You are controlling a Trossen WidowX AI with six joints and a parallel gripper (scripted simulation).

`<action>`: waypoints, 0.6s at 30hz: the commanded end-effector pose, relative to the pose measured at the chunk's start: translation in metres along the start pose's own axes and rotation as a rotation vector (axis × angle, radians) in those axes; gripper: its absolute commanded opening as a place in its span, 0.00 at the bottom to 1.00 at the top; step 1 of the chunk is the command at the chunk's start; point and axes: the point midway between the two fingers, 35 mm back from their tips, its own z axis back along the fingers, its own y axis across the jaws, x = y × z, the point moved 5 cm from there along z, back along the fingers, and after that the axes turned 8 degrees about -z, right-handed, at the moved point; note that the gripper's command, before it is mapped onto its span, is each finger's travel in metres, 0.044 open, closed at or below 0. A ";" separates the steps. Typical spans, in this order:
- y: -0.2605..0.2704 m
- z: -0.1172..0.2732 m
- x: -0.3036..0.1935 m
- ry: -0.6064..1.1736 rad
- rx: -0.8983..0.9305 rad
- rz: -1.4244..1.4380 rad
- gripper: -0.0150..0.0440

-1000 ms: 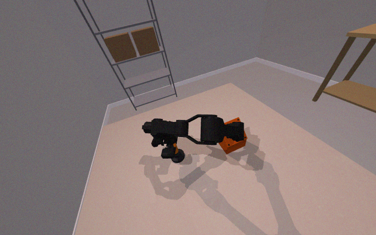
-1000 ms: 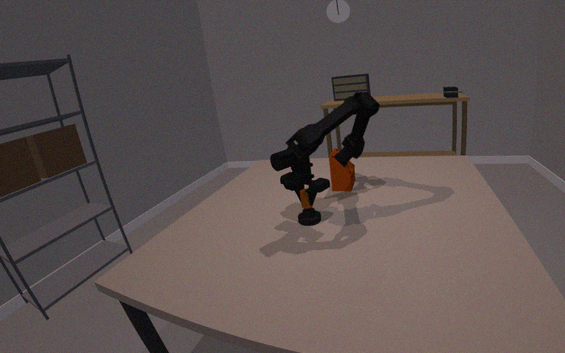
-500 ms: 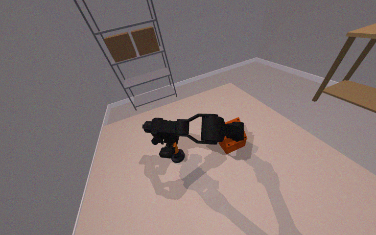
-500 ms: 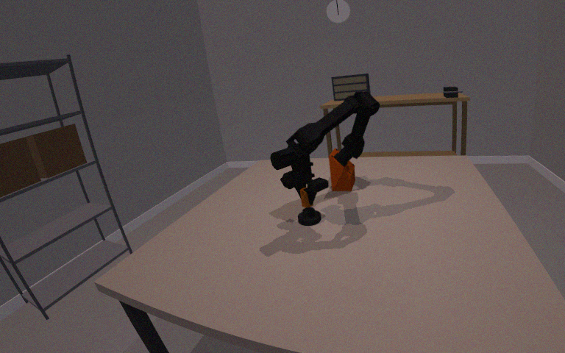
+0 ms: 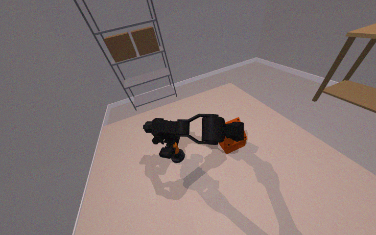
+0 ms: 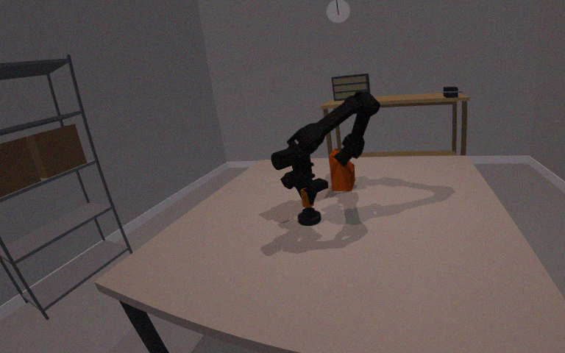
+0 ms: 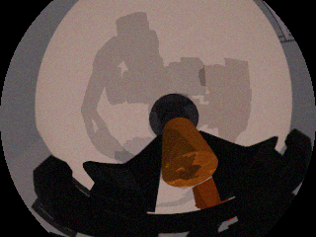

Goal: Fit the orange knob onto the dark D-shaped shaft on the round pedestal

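The orange knob [image 5: 176, 148] [image 6: 306, 198] [image 7: 187, 153] is held between the fingers of my gripper [image 6: 307, 200] [image 7: 180, 136], which is shut on it. The dark round pedestal [image 5: 178, 157] [image 6: 309, 218] [image 7: 165, 110] stands on the table directly below the knob. In the exterior view the knob's lower end is at or just above the pedestal's top, with a slight lean. In the wrist view the knob covers part of the pedestal. The D-shaped shaft is hidden, and I cannot tell whether the knob touches it.
The arm's orange base block [image 5: 234, 145] [image 6: 342, 178] stands on the table [image 5: 124, 204] [image 6: 374, 287] behind the pedestal in the exterior view. Arm shadows cross the table around the pedestal. A metal shelf rack and a wooden side table stand away from the table.
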 end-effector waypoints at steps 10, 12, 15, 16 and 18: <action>0.002 0.004 0.005 -0.004 0.001 -0.006 0.25; 0.002 0.004 0.006 -0.004 0.001 -0.006 0.25; 0.003 0.002 0.006 -0.004 0.002 -0.006 0.25; 0.003 0.000 0.006 -0.004 0.002 -0.006 0.25; 0.002 -0.001 0.006 -0.004 0.002 -0.006 0.25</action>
